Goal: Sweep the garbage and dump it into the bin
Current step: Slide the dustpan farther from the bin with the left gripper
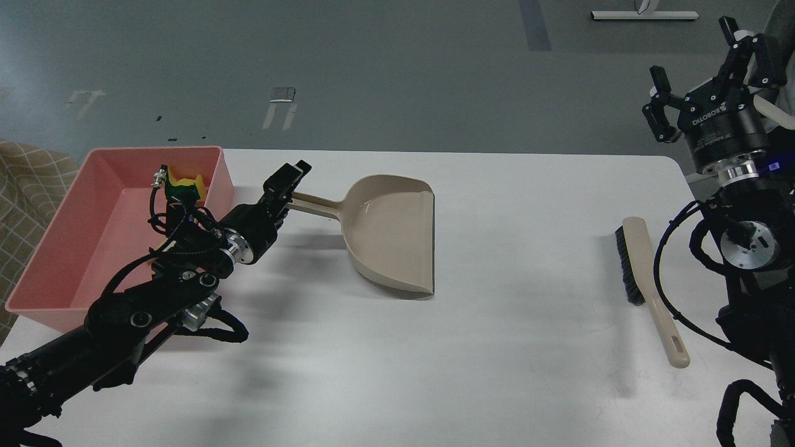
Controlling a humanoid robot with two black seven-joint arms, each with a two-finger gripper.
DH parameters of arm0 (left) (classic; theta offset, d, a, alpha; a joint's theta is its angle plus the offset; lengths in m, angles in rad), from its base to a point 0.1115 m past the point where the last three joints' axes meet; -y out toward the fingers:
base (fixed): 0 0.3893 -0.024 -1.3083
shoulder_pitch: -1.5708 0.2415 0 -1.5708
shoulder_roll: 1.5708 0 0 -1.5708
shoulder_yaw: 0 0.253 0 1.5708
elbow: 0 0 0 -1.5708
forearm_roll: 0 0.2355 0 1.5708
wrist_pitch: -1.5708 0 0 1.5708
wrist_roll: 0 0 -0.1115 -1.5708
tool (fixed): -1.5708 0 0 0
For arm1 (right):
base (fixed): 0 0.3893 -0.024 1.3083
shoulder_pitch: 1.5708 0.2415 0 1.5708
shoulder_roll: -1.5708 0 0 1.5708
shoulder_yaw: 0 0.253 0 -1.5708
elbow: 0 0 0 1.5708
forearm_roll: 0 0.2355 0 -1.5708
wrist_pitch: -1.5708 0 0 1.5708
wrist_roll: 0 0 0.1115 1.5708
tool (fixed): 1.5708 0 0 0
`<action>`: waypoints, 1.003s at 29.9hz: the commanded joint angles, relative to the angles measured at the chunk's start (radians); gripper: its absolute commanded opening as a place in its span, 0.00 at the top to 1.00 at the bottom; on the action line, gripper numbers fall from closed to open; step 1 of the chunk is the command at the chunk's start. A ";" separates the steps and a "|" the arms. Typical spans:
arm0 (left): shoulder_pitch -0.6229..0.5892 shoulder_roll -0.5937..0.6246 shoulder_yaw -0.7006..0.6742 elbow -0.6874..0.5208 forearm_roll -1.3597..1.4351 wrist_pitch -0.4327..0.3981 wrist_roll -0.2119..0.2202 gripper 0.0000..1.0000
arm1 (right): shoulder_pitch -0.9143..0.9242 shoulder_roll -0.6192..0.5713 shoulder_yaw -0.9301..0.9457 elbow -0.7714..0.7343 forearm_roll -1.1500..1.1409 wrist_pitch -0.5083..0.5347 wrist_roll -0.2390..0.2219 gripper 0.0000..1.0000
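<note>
White surface (497, 347) over grey floor. Pink bin (56, 273) sits at the left edge; yellow sponge piece (185, 186) with green backing lies in its far corner. Bread slice not visible. Left gripper (294, 177) jaws pinch the handle end of the beige dustpan (391, 233), pan empty. Right gripper (699, 74) raised off the surface, jaws spread, holding nothing. Brush (652, 288) lies near the right edge.
</note>
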 commanded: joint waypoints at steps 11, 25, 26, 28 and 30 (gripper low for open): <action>0.024 -0.054 0.000 -0.032 0.001 0.000 0.000 0.17 | -0.004 -0.022 0.000 0.004 0.000 0.000 0.017 0.00; 0.020 -0.154 0.000 -0.026 -0.001 0.000 -0.006 0.17 | -0.007 -0.029 0.000 0.004 0.000 0.000 0.017 0.00; 0.020 -0.157 0.000 -0.026 -0.001 0.000 -0.006 0.17 | -0.007 -0.029 0.000 0.004 0.000 0.000 0.017 0.00; 0.015 -0.176 0.000 -0.018 -0.001 0.000 -0.006 0.17 | -0.008 -0.029 0.000 0.004 0.000 0.000 0.017 0.00; 0.012 -0.188 0.001 -0.015 -0.001 0.000 -0.006 0.17 | -0.008 -0.031 0.000 0.004 0.000 0.000 0.017 0.00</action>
